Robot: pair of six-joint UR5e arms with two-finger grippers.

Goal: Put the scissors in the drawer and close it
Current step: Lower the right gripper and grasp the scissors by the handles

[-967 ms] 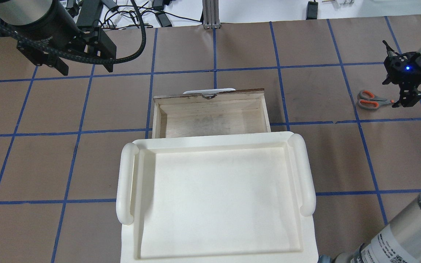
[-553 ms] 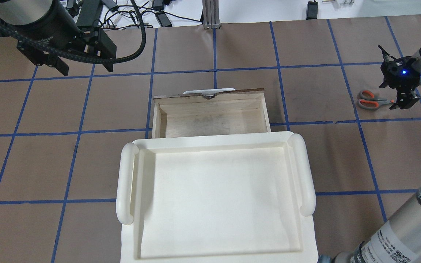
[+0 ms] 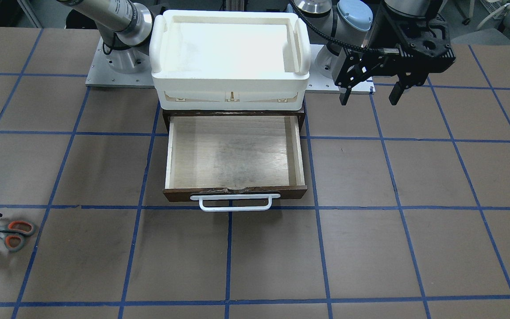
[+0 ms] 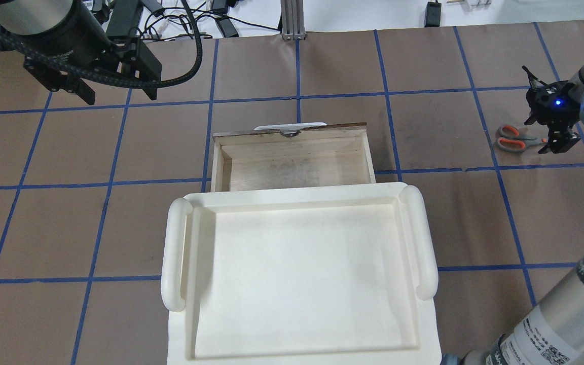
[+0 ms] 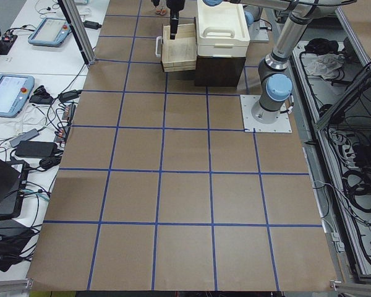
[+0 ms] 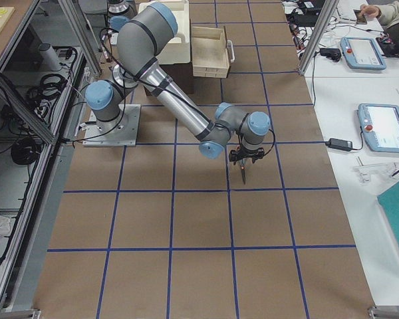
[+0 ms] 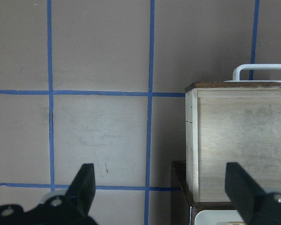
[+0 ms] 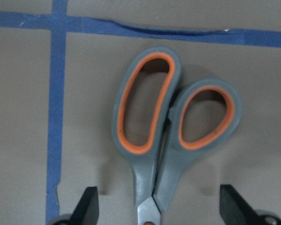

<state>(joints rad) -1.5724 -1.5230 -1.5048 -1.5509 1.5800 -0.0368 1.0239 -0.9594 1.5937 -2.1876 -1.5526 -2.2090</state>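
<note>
The scissors (image 4: 512,138) lie flat on the brown table at the far right, grey-and-orange handles pointing toward the drawer. They also show in the front view (image 3: 10,233) and large in the right wrist view (image 8: 168,140). My right gripper (image 4: 551,144) is open and low over their blade end, its fingers either side of the pivot (image 8: 159,210). The drawer (image 4: 292,165) stands pulled open with a bare plywood floor (image 3: 233,150). My left gripper (image 4: 119,95) is open and empty, high above the table left of the drawer (image 7: 161,187).
A white plastic tray (image 4: 175,253) sits on top of the dark cabinet behind the drawer (image 3: 228,84). The drawer's white bar handle (image 3: 235,203) faces away from me. Blue tape lines grid the table. Cables and devices lie beyond the far edge.
My right gripper has dropped lower over the scissors' blade end. The left arm, the scissors and the drawer have not moved.
</note>
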